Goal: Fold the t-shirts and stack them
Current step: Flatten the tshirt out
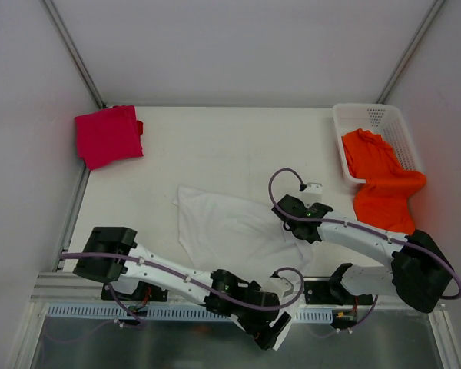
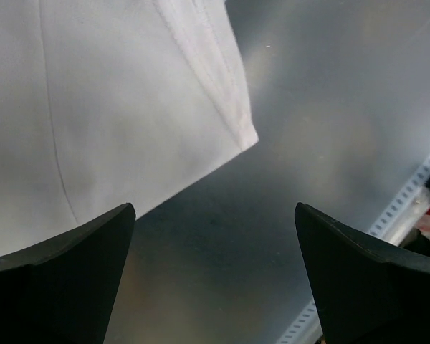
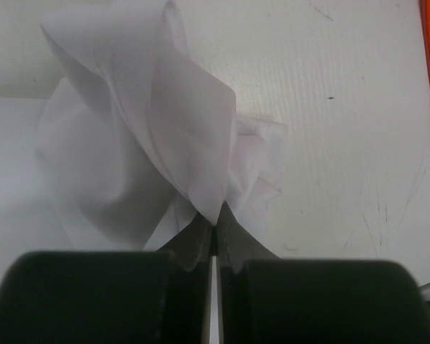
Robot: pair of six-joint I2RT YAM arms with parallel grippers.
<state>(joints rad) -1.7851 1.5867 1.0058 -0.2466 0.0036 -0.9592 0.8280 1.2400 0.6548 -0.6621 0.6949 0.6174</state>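
Right gripper (image 3: 215,221) is pinching white shirt (image 1: 230,227) by the table's (image 1: 215,146) near edge; left gripper (image 2: 213,215) is hanging open; red shirt (image 1: 107,136), orange shirt (image 1: 380,177) making three.

One t-shirt (image 1: 107,136) far left, second t-shirt (image 1: 230,227) centre front, third t-shirt (image 1: 380,181) half in basket (image 1: 393,123), far right.

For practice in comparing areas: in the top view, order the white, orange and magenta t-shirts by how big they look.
1. white t-shirt, spread out
2. orange t-shirt
3. magenta t-shirt, folded
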